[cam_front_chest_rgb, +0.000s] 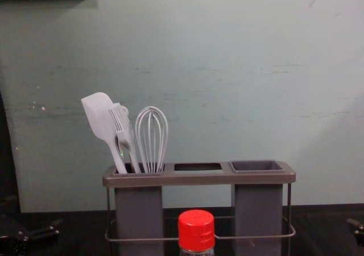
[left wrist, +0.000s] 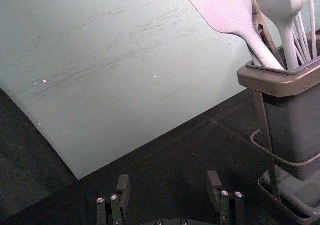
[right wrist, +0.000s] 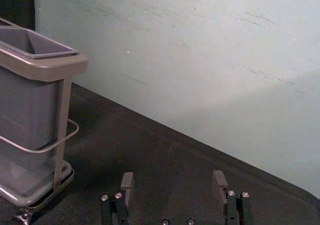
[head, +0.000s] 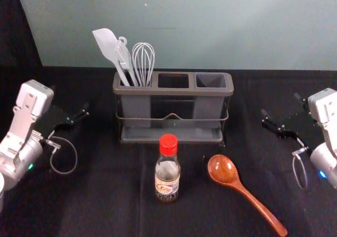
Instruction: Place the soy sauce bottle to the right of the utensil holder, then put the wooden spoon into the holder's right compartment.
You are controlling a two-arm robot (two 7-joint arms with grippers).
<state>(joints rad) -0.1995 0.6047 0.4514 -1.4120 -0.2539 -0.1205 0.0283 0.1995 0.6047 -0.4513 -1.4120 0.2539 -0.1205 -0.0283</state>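
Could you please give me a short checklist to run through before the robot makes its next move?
1. Soy sauce bottle upright for grasping: ok.
2. Bottle already to the right of the utensil holder: not ok, it stands in front.
3. Red cap screwed tight: cannot tell; it is on the bottle.
4. Right gripper ready to grasp: ok, jaws apart, out to the right of the holder.
5. Right compartment free for the wooden spoon: ok, no utensils in it; the spoon lies on the black cloth.
6. Left gripper away from the bottle: ok, at the left, jaws apart.
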